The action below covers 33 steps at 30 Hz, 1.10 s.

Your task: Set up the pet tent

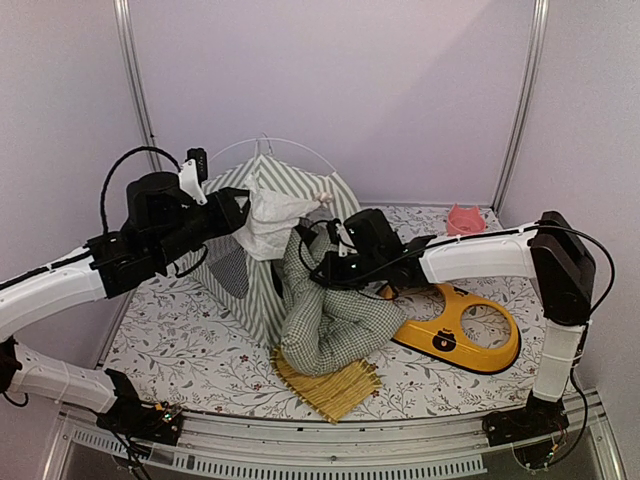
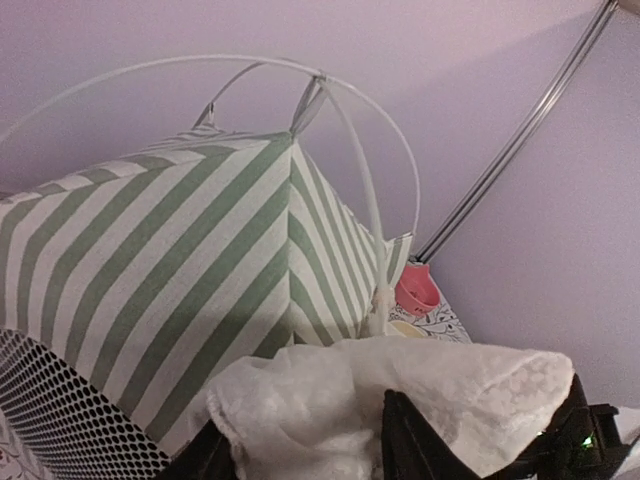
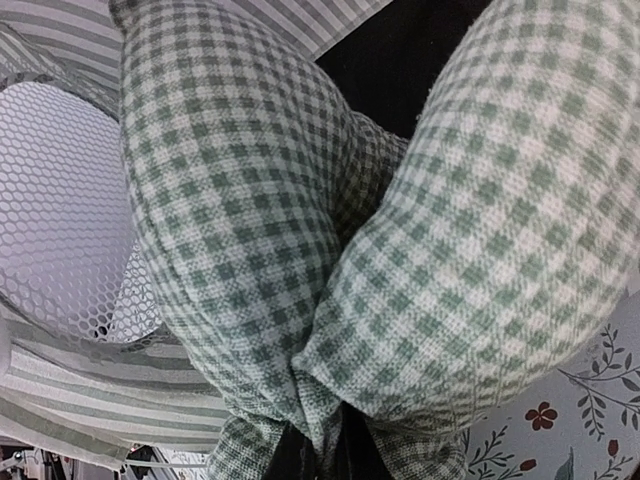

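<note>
Evidently the furnishing stage of setup: the pet tent point(image 1: 250, 285) already stands erect toward the back left of the floral-print tabletop point(image 1: 180, 330), its grey-green and white striped cloth walls drawn taut into a peaked form, so the step in hand appears to be lining it. Next in size, the gingham cushion point(image 1: 330, 320), soft, plump and folded into two lobes, slumps from the doorway down to the tabletop, a gathered pinch of its fabric clamped in the clenched right gripper point(image 1: 312, 262). The next move would call for pushing it through the opening and spreading it flat on the tent floor. The white lace curtain point(image 1: 275, 220), thin and crumpled, is bunched up and aside over the left gripper point(image 2: 305, 450), whose jaws stand partly apart around it; whether they grip it cannot be told. Thin white poles point(image 2: 370, 190) arc in smooth hoops above the apex, and a round window of honeycomb mesh point(image 3: 60, 220) pierces one wall.
</note>
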Tool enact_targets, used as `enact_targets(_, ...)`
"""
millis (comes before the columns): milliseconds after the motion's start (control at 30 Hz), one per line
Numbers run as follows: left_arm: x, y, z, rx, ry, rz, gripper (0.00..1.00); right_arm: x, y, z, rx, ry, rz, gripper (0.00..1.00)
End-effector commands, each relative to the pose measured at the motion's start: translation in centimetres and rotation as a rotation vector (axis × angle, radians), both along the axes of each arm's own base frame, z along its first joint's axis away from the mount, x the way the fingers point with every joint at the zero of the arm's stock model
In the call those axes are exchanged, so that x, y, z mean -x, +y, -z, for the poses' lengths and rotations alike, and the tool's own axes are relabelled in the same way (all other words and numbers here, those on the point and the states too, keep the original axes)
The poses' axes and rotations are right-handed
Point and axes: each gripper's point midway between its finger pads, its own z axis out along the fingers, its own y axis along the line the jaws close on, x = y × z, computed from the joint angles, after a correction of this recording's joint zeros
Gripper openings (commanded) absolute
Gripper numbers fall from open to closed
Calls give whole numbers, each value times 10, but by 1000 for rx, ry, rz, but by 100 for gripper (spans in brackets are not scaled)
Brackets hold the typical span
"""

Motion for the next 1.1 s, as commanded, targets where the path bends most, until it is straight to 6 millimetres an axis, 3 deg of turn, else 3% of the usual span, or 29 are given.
enact_targets(0,7,1,-17,61,-45,33,44,4,8,11,34,2,-24,0)
enact_targets(133,8,-1,-17,67,-54,47,44,5,11,12,36,5,-30,0)
enact_targets(500,-11,-10,14,-56,38,6,44,6,16,8,63,-18,-35,0)
enact_targets(600,-12,-9,20,-92,61,-20,35,9,20,1,76,-48,-47,0)
enact_targets(833,-6,-20,21,-141,90,50,0,10,36,-49,62,-231,-100,0)
enact_targets(967,5,-34,12,-113,89,160,0,2,36,-72,74,-337,-100,0)
enact_targets(1067,14,-43,2,-58,87,245,0,-4,33,-72,106,-383,-81,0)
